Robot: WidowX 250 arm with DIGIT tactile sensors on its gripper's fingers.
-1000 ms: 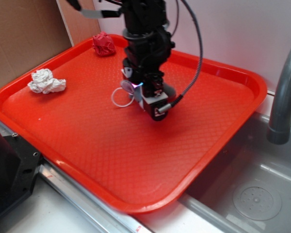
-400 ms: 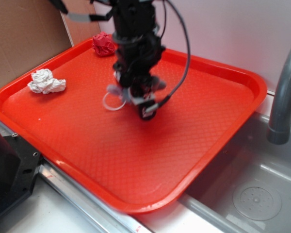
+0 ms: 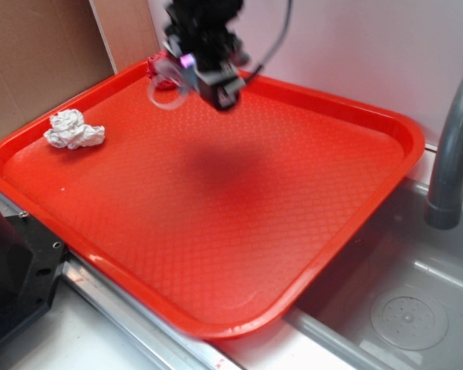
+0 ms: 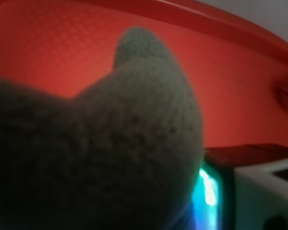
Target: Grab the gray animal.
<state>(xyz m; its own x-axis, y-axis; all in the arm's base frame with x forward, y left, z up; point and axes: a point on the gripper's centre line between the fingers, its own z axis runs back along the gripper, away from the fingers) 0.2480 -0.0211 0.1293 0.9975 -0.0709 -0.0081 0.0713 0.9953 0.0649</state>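
My gripper (image 3: 194, 68) is shut on the gray animal (image 3: 175, 68) and holds it high above the back left of the red tray (image 3: 239, 185). The toy's pink-and-white face and its thin white string loop (image 3: 160, 96) hang out on the gripper's left side. In the wrist view the gray knitted body (image 4: 101, 158) fills most of the frame right against the camera, with an ear sticking up, and the tray lies far below. One of the gripper's fingers shows at the lower right, beside the toy.
A white paper wad (image 3: 74, 129) lies at the tray's left edge. A red paper wad (image 3: 156, 68) sits at the back left corner, partly behind the held toy. A gray faucet pipe (image 3: 454, 146) and a sink (image 3: 405, 308) are on the right. Cardboard stands at the left.
The gripper has risen from the tray's surface and moved back and left, carrying the gray animal up with it. The string loop now hangs in the air.
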